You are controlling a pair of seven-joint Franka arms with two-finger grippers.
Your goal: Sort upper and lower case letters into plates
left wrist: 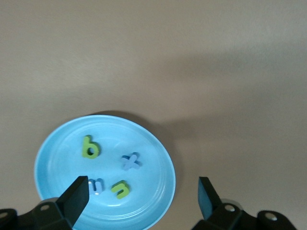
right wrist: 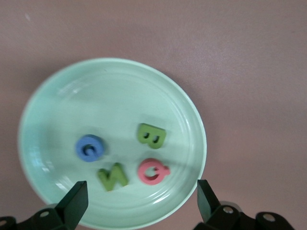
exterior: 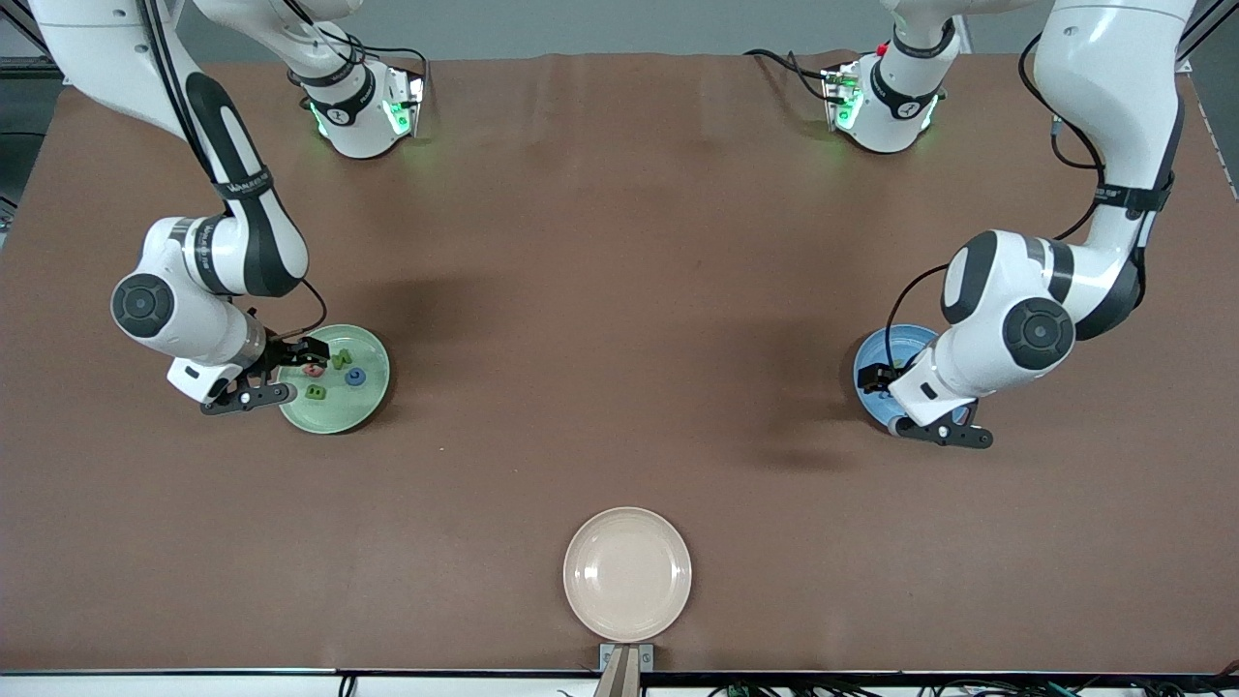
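Note:
The pale green plate (exterior: 339,412) lies toward the right arm's end of the table. It holds a pink Q (right wrist: 153,171), a green N (right wrist: 112,176), a green B (right wrist: 151,135) and a blue G (right wrist: 89,148). My right gripper (right wrist: 141,201) hovers open over this plate's edge (exterior: 286,371), with nothing between its fingers. The blue plate (left wrist: 148,191) lies toward the left arm's end and is partly hidden under the left arm in the front view (exterior: 905,344). It holds a green b (left wrist: 90,147), a blue x (left wrist: 130,161), a blue m (left wrist: 96,185) and a green n (left wrist: 120,189). My left gripper (left wrist: 141,201) hangs open and empty above it.
A cream-beige plate (exterior: 627,573) with nothing in it sits at the middle of the table's edge nearest the front camera. Both arm bases stand along the edge farthest from that camera. Bare brown tabletop (exterior: 619,319) stretches between the two plates.

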